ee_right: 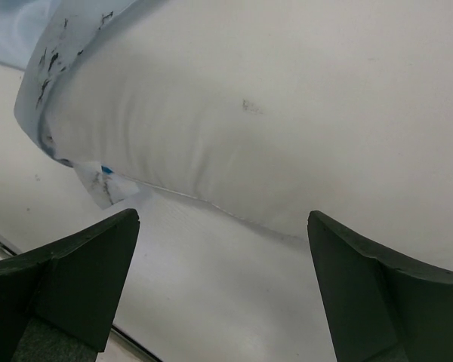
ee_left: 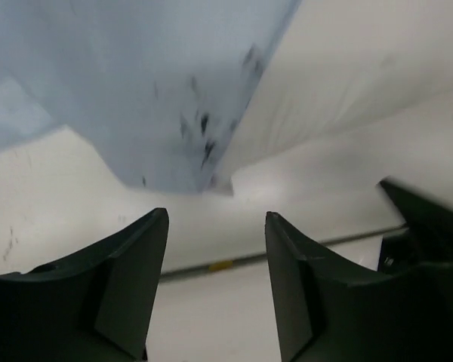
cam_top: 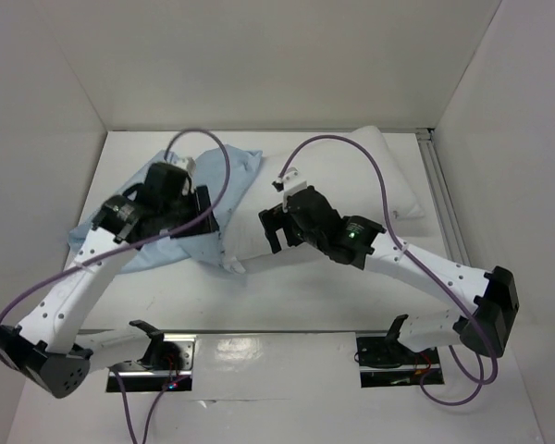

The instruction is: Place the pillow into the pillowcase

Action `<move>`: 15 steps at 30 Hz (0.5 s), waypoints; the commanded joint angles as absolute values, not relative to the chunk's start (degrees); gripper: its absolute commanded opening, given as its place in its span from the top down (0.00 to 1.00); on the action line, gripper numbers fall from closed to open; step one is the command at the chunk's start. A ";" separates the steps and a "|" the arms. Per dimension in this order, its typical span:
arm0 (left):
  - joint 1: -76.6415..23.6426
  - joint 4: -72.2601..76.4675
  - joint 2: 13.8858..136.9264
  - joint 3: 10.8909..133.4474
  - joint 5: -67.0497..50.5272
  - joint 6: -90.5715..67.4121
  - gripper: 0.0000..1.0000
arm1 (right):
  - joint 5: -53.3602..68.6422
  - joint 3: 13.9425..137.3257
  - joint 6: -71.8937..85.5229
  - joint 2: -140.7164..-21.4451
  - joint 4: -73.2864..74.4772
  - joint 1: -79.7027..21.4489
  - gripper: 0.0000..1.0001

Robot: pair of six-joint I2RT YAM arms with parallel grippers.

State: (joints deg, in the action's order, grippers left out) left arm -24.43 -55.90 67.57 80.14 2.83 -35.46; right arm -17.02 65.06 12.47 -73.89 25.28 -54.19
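The white pillow lies slantwise across the table's middle and right. Its left end meets the wrinkled light blue pillowcase, which spreads to the left. My left gripper hovers over the pillowcase's right edge, open. In the left wrist view the pillowcase and pillow lie beyond the empty left gripper. My right gripper is at the pillow's near left side, open wide. In the right wrist view the right gripper is empty, facing the pillow, whose end carries the pillowcase's speckled hem and a small tag.
White walls close in the table on the left, back and right. A metal rail runs along the right side. Purple cables loop above both arms. The arm mounts sit on a strip at the near edge.
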 commanded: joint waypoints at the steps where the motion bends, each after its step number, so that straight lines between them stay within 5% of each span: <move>1: -29.16 -49.58 63.82 67.26 5.15 -46.82 0.30 | -15.38 64.69 11.07 -74.88 22.76 -53.09 0.00; 8: -34.72 -46.85 64.07 58.81 10.45 -53.70 0.29 | -12.66 65.21 10.02 -76.46 22.76 -51.42 0.00; 15: -32.44 -41.67 63.47 53.71 13.54 -55.29 0.41 | -9.23 65.83 7.83 -78.48 23.99 -50.80 0.00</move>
State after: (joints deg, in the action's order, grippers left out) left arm -33.78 -46.15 65.06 55.02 11.20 -53.78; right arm -11.49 65.06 9.78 -77.41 24.95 -51.09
